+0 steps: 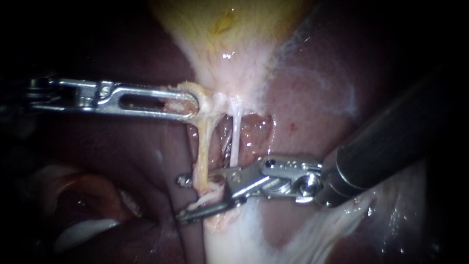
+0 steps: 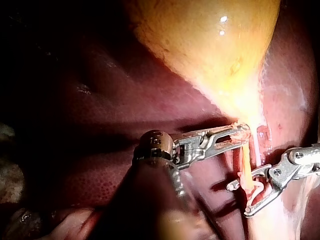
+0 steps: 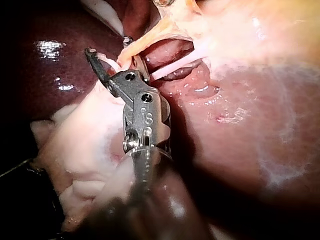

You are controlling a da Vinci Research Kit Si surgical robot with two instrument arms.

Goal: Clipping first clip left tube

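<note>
The left tube (image 1: pixel 202 146) is a yellowish strand that runs down from the gallbladder's neck (image 1: pixel 229 73). Beside it stands the right tube (image 1: pixel 235 139), thin and white. My right instrument (image 1: pixel 181 199) comes in from the right, and its open jaws straddle the left tube low down, one jaw on each side. My left instrument (image 1: pixel 195 103) has its slotted jaws shut on the tissue at the gallbladder's neck and holds it to the left. The right wrist view shows the right instrument (image 3: pixel 109 46) open around the left tube (image 3: pixel 145 40). The left wrist view shows my left instrument (image 2: pixel 237 134) gripping above the left tube (image 2: pixel 245 170).
The yellow gallbladder (image 1: pixel 220 24) hangs above the tubes, with dark red liver (image 1: pixel 312 107) on both sides. Pale fatty tissue (image 1: pixel 234 234) lies under the right instrument's jaws. The right instrument's dark shaft (image 1: pixel 391 142) crosses the right side.
</note>
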